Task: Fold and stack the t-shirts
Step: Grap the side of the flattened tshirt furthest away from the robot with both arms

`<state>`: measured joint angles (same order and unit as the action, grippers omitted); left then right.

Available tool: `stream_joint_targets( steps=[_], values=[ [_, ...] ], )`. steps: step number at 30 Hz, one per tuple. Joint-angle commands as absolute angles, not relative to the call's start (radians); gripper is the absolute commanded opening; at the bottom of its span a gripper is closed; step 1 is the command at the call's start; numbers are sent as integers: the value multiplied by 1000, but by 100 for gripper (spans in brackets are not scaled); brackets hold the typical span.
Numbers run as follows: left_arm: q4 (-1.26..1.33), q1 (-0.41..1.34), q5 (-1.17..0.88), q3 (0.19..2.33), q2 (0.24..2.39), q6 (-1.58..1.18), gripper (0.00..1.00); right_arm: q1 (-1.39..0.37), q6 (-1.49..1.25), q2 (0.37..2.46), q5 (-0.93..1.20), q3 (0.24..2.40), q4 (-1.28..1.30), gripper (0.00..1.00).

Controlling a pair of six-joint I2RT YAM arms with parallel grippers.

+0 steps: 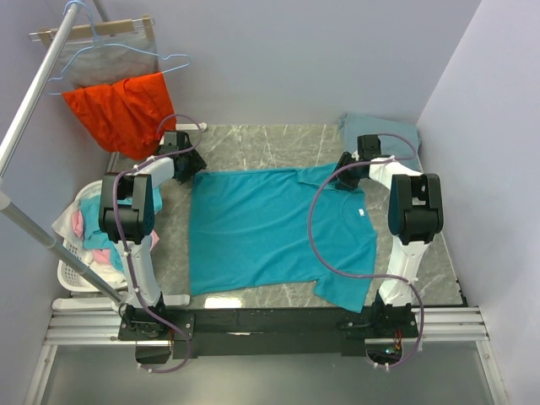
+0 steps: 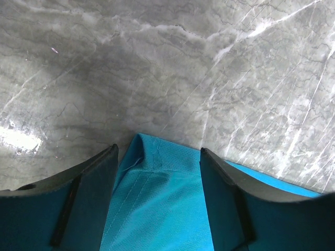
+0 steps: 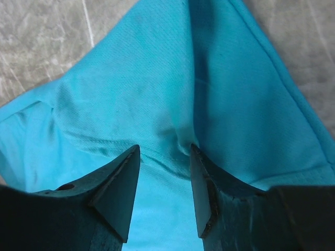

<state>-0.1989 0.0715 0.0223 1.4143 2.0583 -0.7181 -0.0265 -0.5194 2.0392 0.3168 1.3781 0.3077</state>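
The bright teal t-shirt (image 1: 270,232) lies spread flat on the marble table, with a small white label (image 1: 360,213) near its right side. My left gripper (image 1: 191,165) is open at the shirt's far left corner; in the left wrist view the hemmed corner (image 2: 157,172) lies between the spread fingers of the left gripper (image 2: 159,151). My right gripper (image 1: 346,174) is open over the shirt's far right part; in the right wrist view the right gripper (image 3: 165,149) straddles a creased seam of the cloth (image 3: 157,94). The slate grey-blue t-shirt (image 1: 384,128) lies folded at the back right corner.
An orange-red garment (image 1: 126,114) hangs on a rack at the back left. A white laundry basket (image 1: 74,274) with clothes stands left of the table. Bare marble table (image 1: 253,148) shows behind the teal shirt. Walls close in on the back and right.
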Motion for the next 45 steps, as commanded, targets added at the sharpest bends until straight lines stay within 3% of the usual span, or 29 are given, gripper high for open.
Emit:
stream_joint_targets(
  steps=[1,16,21,27,34,37,38,45],
  values=[
    [-169,71,8,1425,2039,-706,69,-32,-489,1967,258,1355,325,50],
    [-173,74,-5,1433,2042,-707,68,-44,-497,1977,268,1335,318,47],
    [-172,77,-8,1431,2042,-707,67,-46,-492,1986,272,1357,319,35],
    [-176,77,-8,1434,2042,-707,67,-45,-488,1964,275,1345,301,0],
    [-193,78,-18,1454,2052,-718,67,-46,-483,1936,281,1331,293,0],
    [-202,80,-21,1453,2059,-712,47,-46,-480,1933,281,1333,293,0],
    [-199,80,-20,1448,2057,-712,35,-46,-482,1933,281,1333,293,0],
    [-189,80,-9,1430,2057,-701,2,-46,-476,1928,288,1336,299,0]
  ],
)
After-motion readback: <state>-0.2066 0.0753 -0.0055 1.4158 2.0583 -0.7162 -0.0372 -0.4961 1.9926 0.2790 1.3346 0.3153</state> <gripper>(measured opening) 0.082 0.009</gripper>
